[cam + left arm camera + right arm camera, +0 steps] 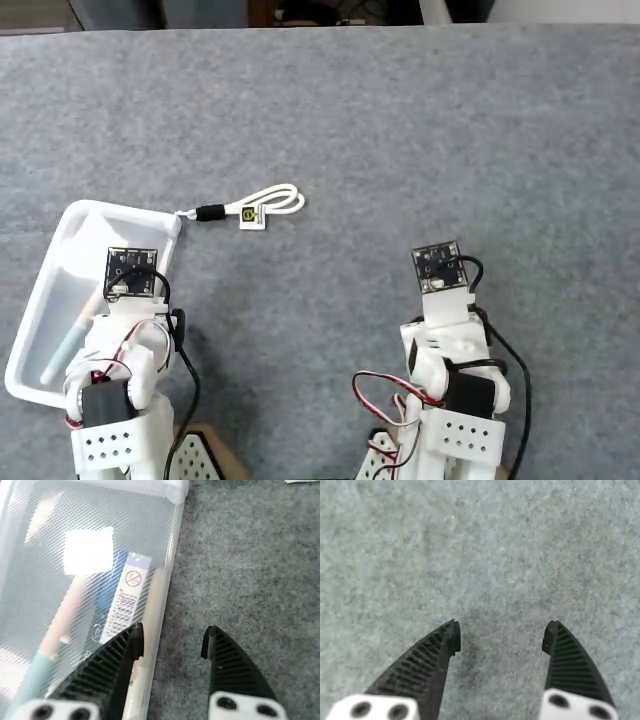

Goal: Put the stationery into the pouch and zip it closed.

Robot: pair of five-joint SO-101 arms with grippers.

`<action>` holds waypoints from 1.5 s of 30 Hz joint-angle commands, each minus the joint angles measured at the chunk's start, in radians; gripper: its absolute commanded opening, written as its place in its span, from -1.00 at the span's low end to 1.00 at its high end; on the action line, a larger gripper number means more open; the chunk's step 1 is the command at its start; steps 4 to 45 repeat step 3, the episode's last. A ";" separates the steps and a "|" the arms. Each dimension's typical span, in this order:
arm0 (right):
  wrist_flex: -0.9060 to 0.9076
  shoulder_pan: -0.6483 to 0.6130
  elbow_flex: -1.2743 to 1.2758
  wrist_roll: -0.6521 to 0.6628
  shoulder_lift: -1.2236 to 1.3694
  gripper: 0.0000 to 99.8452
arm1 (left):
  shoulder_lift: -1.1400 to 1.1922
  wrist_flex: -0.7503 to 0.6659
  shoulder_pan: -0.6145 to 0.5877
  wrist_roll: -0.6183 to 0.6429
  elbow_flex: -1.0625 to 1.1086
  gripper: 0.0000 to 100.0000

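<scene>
Left wrist view shows left hand (173, 635) released above the pouch (60, 525) edge; right hand (503, 630) released over grey table (480, 540).

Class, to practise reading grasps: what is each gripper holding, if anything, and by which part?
Nothing is held. The left gripper is open over the pouch edge; the right gripper is open above the table.

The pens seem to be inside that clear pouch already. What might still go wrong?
The open left gripper straddles the edge of the pouch; closing here might pinch it and drag it instead of zipping. The zip's cord lies thin and flat on the table, so a grab may miss it. The right gripper hangs open over bare table, apart from the pouch, so nothing steadies it.
</scene>
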 commanded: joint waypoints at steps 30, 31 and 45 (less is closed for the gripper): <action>0.006 0.008 0.021 0.014 -0.010 -0.45 | 0.000 0.035 -0.002 0.002 0.019 -0.57; 0.006 0.008 0.021 0.014 -0.010 -0.45 | 0.000 0.035 -0.002 0.002 0.019 -0.57; 0.006 0.008 0.021 0.014 -0.010 -0.45 | 0.000 0.035 -0.002 0.002 0.019 -0.57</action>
